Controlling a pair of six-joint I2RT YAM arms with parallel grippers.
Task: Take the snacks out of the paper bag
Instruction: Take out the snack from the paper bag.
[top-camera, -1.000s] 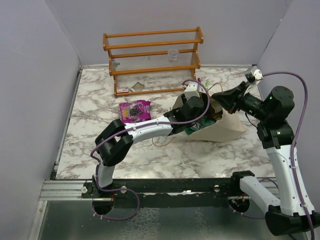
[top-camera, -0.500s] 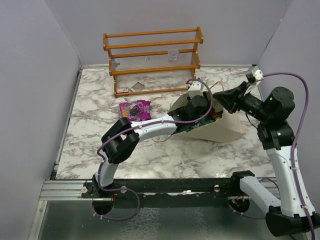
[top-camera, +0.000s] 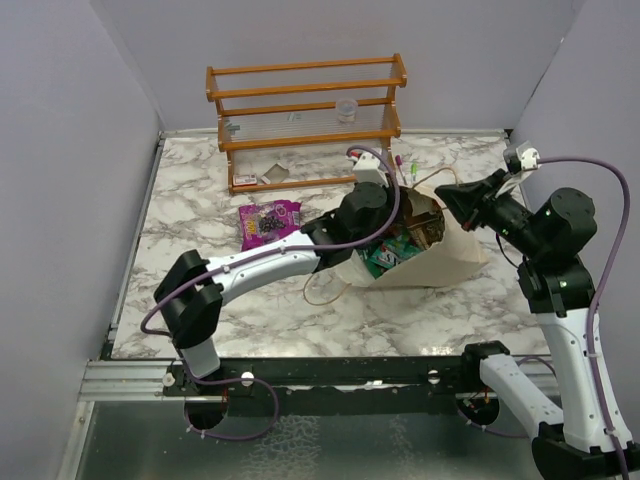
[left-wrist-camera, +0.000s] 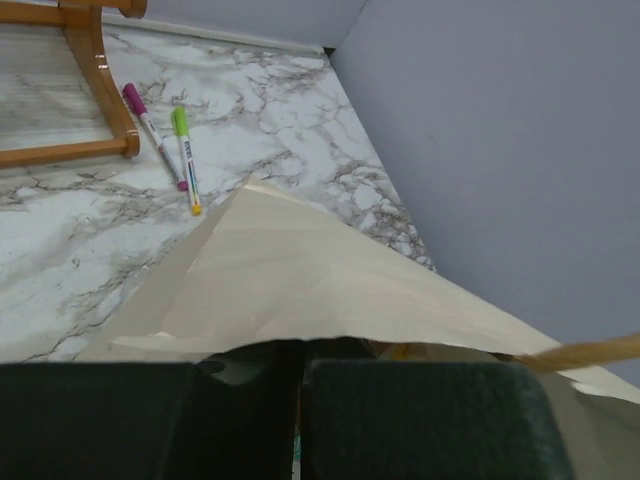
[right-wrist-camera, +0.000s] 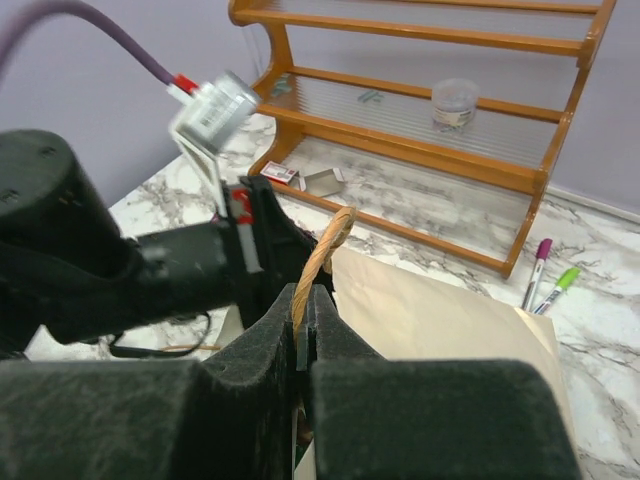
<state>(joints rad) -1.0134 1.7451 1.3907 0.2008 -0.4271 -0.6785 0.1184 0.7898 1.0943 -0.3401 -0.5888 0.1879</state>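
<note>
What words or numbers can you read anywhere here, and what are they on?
No text here is clear enough to read.
On the purple packet: some print, too small to read.
On the green packets in the paper bag: print, too small.
On the two pens: label strips, too small.
On the silver box on the left arm: lines of print, blurred.
On the small card by the wooden rack: too small.
</note>
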